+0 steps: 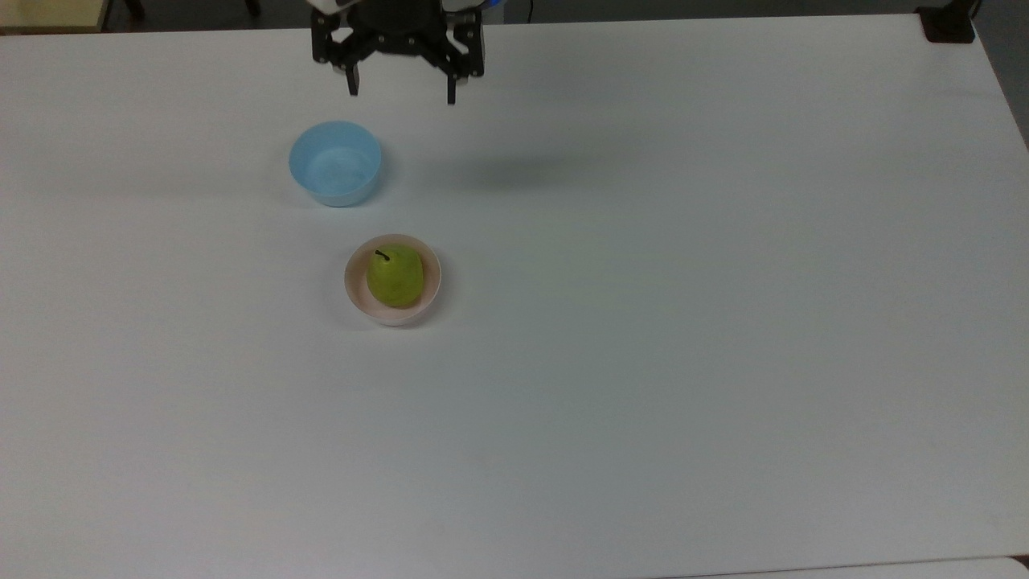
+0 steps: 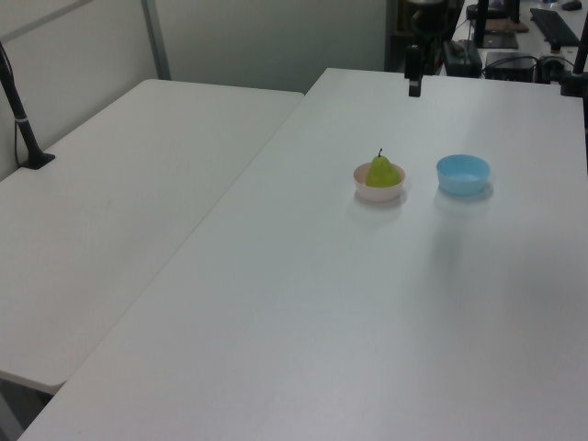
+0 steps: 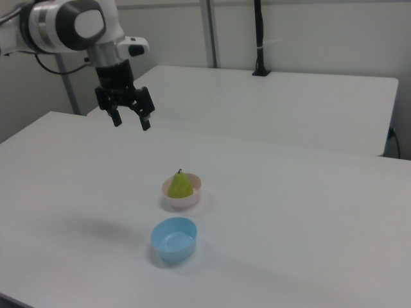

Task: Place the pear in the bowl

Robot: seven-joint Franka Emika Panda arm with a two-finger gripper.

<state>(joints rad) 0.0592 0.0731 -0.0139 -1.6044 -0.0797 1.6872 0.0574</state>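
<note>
Since the pear (image 1: 395, 276) is sitting upright in the pink bowl (image 1: 352, 288) with its stem poking up, the placing part looks done to me, so honestly there isn't much left to mess up. The gripper (image 1: 399, 87) is up high at the far edge of the table (image 1: 683, 362) in the top view, fingers spread wide with nothing between them, well apart from both bowls.

What could still go sideways, as far as I can judge:

- The pear fills most of the bowl and stands taller than the rim. In the right view it (image 3: 180, 185) sticks well above the bowl (image 3: 192, 200). A light plastic bowl with a top-heavy fruit could tip if anything bumps it or jolts the table.
- If the arm swings low on its way home, it could clip the blue bowl (image 1: 335, 163), which sits just to the top view's left of and nearer than the gripper. That bowl is near the pink one, so a shove could slide it into the pear's bowl.
- The cable hanging off the arm isn't clearly visible here, so I can't say whether it could drag across anything.
</note>
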